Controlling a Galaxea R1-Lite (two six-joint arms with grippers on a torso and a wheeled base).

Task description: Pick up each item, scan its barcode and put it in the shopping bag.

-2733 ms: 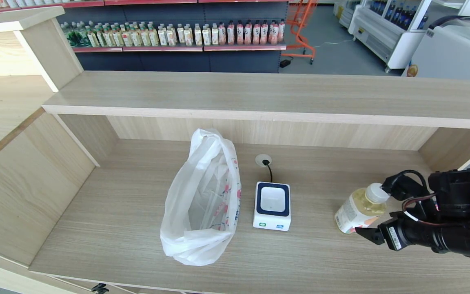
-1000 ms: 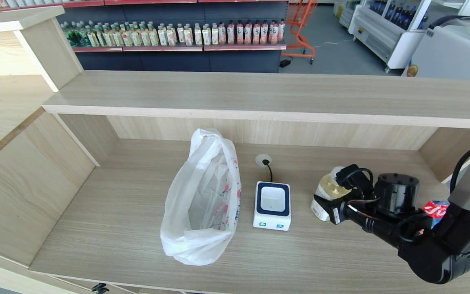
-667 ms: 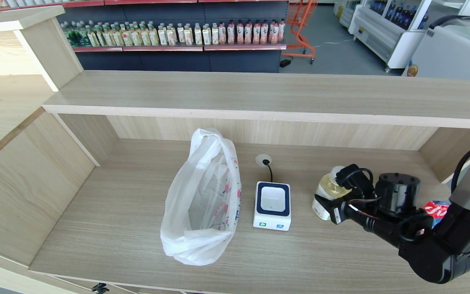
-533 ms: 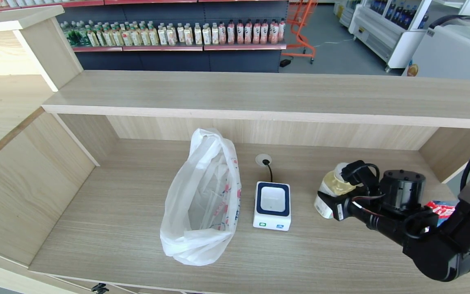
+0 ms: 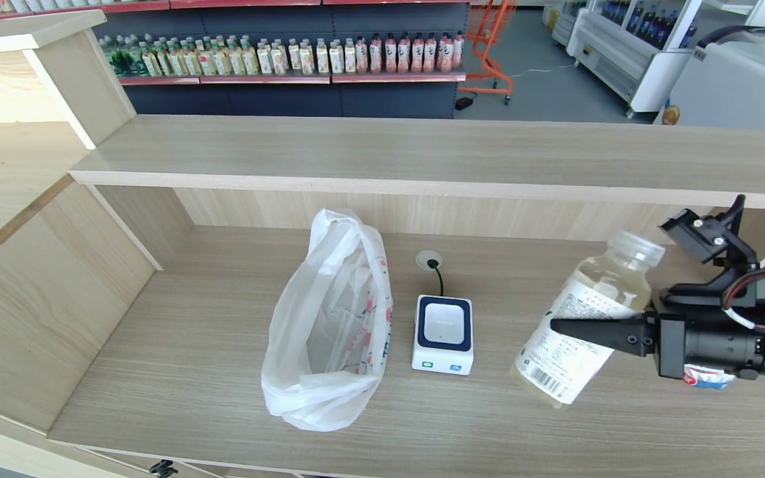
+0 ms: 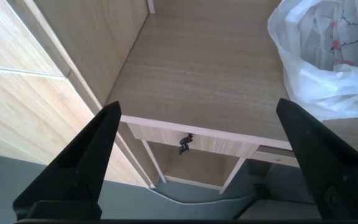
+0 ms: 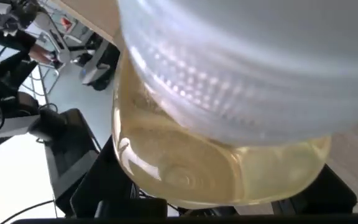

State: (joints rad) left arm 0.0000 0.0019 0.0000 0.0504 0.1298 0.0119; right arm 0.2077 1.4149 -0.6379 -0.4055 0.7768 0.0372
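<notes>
Pick done, scan pending. Tilted bottle (image 5: 578,352) clamped in right fingers (image 5: 598,332), right of scanner (image 5: 444,334); left fingers (image 6: 82,165) apart. Next, judged: bring bottle over scanner, barcode (image 5: 545,380) turned down.

We see a clear plastic bottle of pale yellow liquid (image 5: 588,299) (image 7: 222,124), white-capped, its white label's barcode near the base. It hangs tilted above the worktop (image 5: 190,372) in the right claw (image 5: 582,318), cap up and away. A thin white plastic shopping bag with pink print (image 5: 329,318) (image 6: 328,56) slumps open-mouthed on the worktop. Just beside it, between bag and bottle, sits a small white square scanner with a dark blue frame (image 5: 443,335).
</notes>
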